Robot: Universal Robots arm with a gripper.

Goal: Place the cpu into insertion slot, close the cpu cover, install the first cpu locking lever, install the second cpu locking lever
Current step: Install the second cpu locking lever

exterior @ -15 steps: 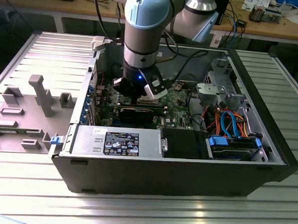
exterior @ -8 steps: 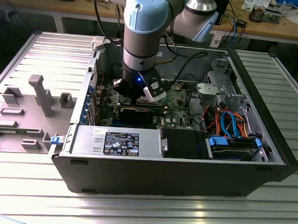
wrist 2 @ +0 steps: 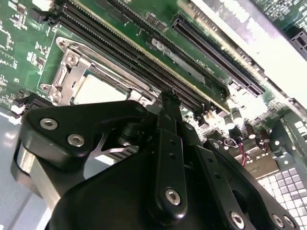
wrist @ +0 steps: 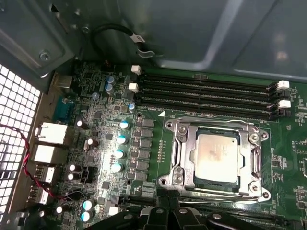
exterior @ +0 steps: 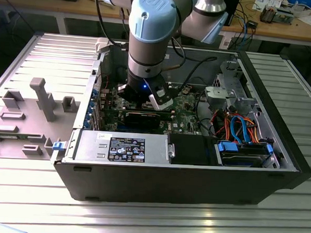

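Observation:
The cpu (wrist: pixel 216 155), silvery with a thin green rim, lies flat in the insertion slot (wrist: pixel 194 168) on the green board. The cpu cover (wrist: pixel 178 143), a silvery frame with a square window, lies down around it. In the second wrist view the cpu (wrist 2: pixel 98 90) and the cpu cover (wrist 2: pixel 67 72) lie just beyond my black fingers. My gripper (wrist: pixel 168 197) hangs low beside one side of the cover's frame, its fingertips together with nothing seen between them. In the exterior view my gripper (exterior: pixel 146 99) is inside the open computer case. How the locking levers stand is unclear.
Long black memory slots (wrist: pixel 206 96) run along the far side of the socket. A black graphics card (exterior: pixel 140 118), the power supply (exterior: pixel 122 146) and a drive bay with blue and orange cables (exterior: pixel 241 131) crowd the case. Grey fixtures (exterior: pixel 41 97) stand on the table at the exterior view's left.

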